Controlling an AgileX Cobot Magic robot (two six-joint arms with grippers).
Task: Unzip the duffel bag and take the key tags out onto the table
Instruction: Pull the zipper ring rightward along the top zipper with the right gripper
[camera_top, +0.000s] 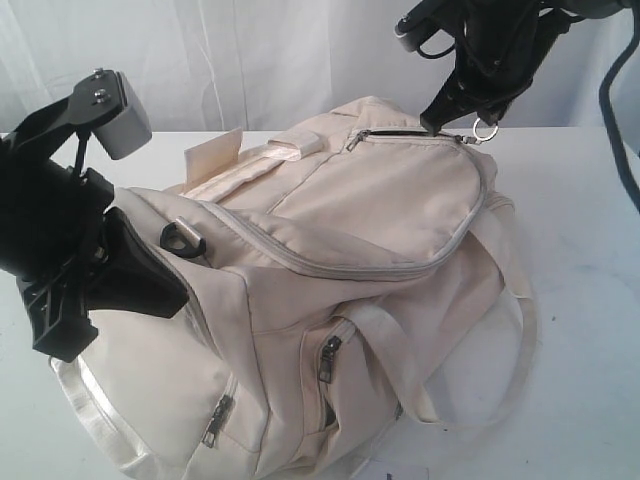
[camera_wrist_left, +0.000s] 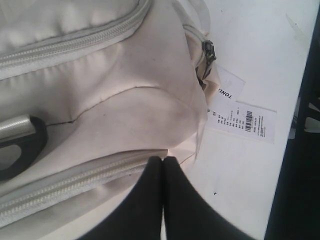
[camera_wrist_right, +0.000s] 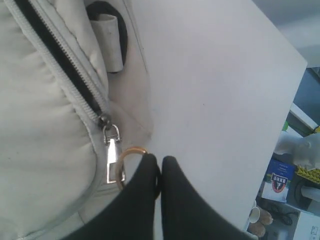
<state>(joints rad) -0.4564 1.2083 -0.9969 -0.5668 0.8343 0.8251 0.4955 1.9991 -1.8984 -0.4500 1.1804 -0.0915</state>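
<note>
The cream duffel bag (camera_top: 370, 230) lies on the white table (camera_top: 580, 200). My right gripper (camera_wrist_right: 161, 162) is shut on the brass ring (camera_wrist_right: 126, 154) of a metal zipper pull (camera_wrist_right: 112, 157) at the bag's far end (camera_top: 484, 128). Behind that pull the zipper shows a dark open slit (camera_wrist_right: 55, 60) (camera_top: 400, 133). My left gripper (camera_wrist_left: 163, 160) is shut on nothing, its tips above the bag's fabric (camera_wrist_left: 150, 115) at the near left side (camera_top: 170, 285). The long grey zipper (camera_top: 330, 268) across the top is closed. The key tags are hidden.
A black D-ring (camera_top: 183, 238) sits on the bag beside my left gripper. Paper labels with a barcode (camera_wrist_left: 245, 122) lie on the table by a side pocket. A dark cable (camera_top: 615, 120) hangs at the right. Cups and boxes (camera_wrist_right: 280, 185) stand beyond the table edge.
</note>
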